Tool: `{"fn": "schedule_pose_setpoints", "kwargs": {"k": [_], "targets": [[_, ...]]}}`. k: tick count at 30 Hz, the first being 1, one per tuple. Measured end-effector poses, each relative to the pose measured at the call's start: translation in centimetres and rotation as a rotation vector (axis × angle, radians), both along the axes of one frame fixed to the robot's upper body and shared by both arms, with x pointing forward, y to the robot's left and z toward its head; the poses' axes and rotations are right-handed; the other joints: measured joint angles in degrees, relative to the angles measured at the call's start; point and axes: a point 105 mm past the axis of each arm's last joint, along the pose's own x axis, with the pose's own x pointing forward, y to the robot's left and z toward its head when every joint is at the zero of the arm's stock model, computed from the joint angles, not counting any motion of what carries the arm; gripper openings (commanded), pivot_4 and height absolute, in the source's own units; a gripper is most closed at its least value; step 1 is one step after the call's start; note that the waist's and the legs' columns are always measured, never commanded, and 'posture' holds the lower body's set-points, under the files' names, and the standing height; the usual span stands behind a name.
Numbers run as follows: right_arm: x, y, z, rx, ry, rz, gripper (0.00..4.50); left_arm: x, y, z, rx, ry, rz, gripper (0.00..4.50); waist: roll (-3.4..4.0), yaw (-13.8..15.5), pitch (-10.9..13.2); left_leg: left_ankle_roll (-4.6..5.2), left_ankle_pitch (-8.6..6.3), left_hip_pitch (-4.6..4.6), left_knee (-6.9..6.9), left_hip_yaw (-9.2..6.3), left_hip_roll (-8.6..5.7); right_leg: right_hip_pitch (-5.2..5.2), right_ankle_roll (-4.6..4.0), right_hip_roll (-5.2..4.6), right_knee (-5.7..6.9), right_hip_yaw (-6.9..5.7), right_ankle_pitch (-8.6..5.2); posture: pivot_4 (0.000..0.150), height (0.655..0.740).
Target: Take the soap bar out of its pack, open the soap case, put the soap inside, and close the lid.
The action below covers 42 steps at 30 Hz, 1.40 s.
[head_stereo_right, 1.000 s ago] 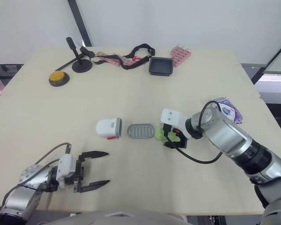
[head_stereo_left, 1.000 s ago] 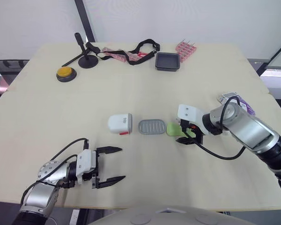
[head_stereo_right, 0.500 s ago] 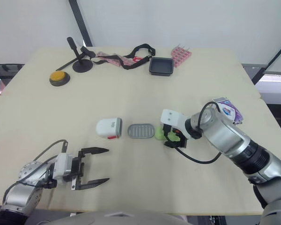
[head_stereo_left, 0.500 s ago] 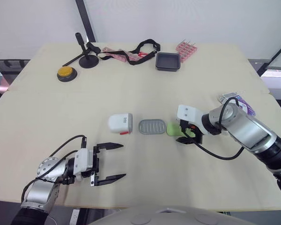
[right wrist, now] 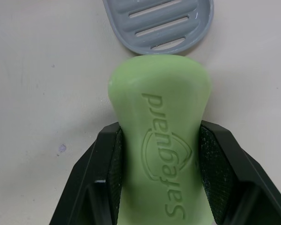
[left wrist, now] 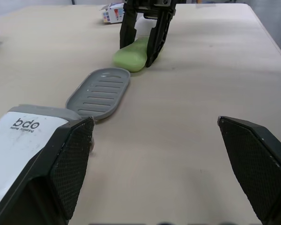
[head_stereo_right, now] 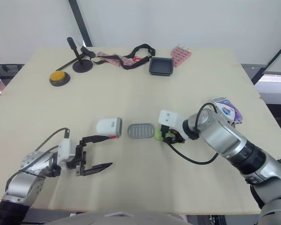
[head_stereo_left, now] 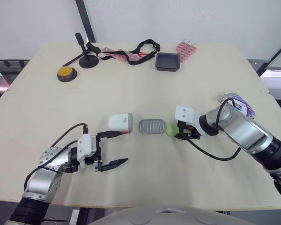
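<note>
The left tool [head_stereo_left: 125, 146] hovers low over the pale surface [head_stereo_left: 201, 84] with its two black fingers spread wide and nothing between them; the tip of its upper finger is just beside the white case lid [head_stereo_left: 120, 123], and I cannot tell whether they touch. That lid lies on its side, rounded, with "bdo" printed on it and a small red tab at its lower edge. Just beside it to the right lies the grey oval tray [head_stereo_left: 152, 127], ribbed on the inside. Next comes the soap bar [right wrist: 159, 117], pale green and smooth, rounded at the end, with "Safeguard" and a shield emblem pressed into its top; its end meets the tray's rim. The right tool [head_stereo_left: 179, 133] is clamped on the bar's sides. Further right, near the surface's edge, lies the purple-and-white pack [head_stereo_left: 238, 103].
</note>
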Motion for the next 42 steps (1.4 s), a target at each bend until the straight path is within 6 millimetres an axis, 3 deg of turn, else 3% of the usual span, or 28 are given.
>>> {"fn": "schedule_pose_setpoints", "kwargs": {"k": [6,12,14,23,42], "targets": [[-0.1,1.2,0.8,0.036,-0.009,0.058,1.76,0.3,-0.5,0.8,-0.007,0.01,0.034,4.5,0.0,-0.2,0.0,0.0,0.0,-0.09,0.0,0.0,0.0,-0.03,0.0,0.02,0.04,0.0,0.0,0.15,0.74],[0.6,5.3,5.2,0.132,-0.118,0.184,1.76,1.1,-0.1,1.1,0.006,0.039,0.096,4.5,0.01,-0.7,0.0,-0.04,0.03,-0.12,0.04,0.0,0.06,-0.12,0.0,0.12,0.14,-0.03,0.0,0.15,0.74],[0.6,6.4,5.8,0.143,-0.132,0.213,1.76,1.3,0.2,1.0,0.009,0.055,0.125,4.5,-0.02,-0.6,0.0,-0.05,0.04,-0.05,0.05,-0.02,0.06,-0.12,0.0,0.13,0.12,-0.05,0.0,0.15,0.74],[1.1,8.3,2.5,0.081,-0.046,0.244,1.76,2.2,0.4,1.6,0.005,0.073,0.191,4.5,-0.04,-0.4,0.0,-0.08,0.04,-0.09,0.11,-0.03,0.06,-0.18,0.0,0.13,0.13,-0.09,0.0,0.15,0.74],[1.6,9.8,1.6,0.067,-0.036,0.28,1.76,2.0,0.0,2.5,0.003,0.063,0.203,4.5,-0.04,-0.6,0.0,-0.11,0.05,-0.31,0.14,-0.06,0.08,-0.21,0.0,0.14,0.15,-0.14,0.0,0.15,0.74]]}}
